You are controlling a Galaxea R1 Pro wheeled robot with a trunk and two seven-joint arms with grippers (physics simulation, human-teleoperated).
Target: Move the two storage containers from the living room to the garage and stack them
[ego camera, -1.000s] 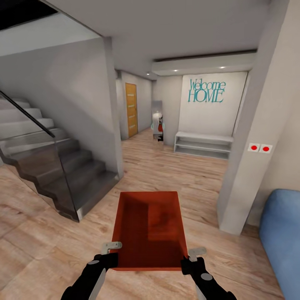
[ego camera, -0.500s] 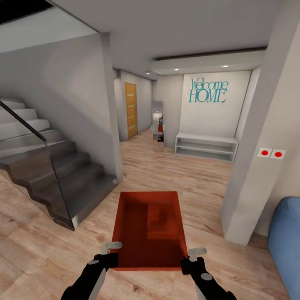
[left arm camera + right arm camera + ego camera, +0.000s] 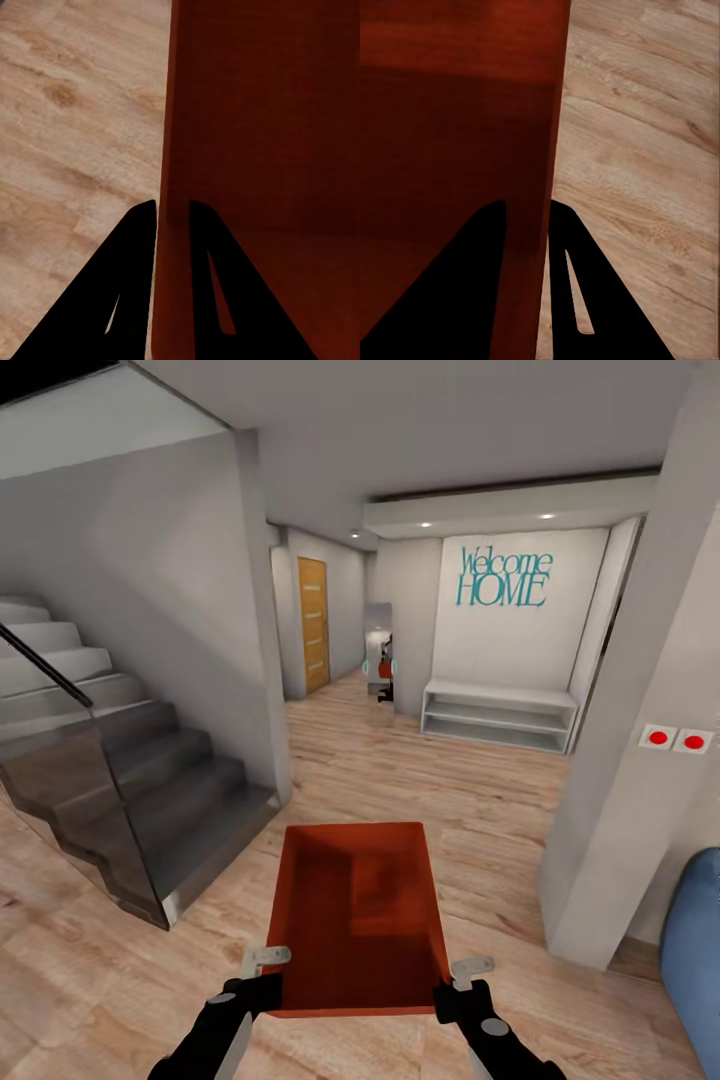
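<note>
I carry one orange-red storage container [image 3: 355, 915], lidless and empty, held level above the light wood plank floor [image 3: 470, 810] in front of me. My left gripper [image 3: 268, 972] is shut on its left wall near the near corner, and my right gripper [image 3: 458, 980] is shut on its right wall. In the left wrist view the thin container wall [image 3: 171, 150] runs between the two black fingers [image 3: 135, 255]. The right wrist view shows the other wall [image 3: 551, 150] pinched the same way between dark fingers [image 3: 562, 255].
A grey staircase with a glass balustrade [image 3: 110, 780] rises at the left. Ahead, a hallway leads to an orange door [image 3: 313, 622] and a white bench [image 3: 497, 712] under the "Welcome HOME" wall. A grey pillar [image 3: 630, 760] and a blue sofa [image 3: 695, 960] stand at right.
The whole view has shifted: stairs slid left, pillar and sofa slid right, the hallway drew closer, so the camera has moved forward. The container stays gripped the same way.
</note>
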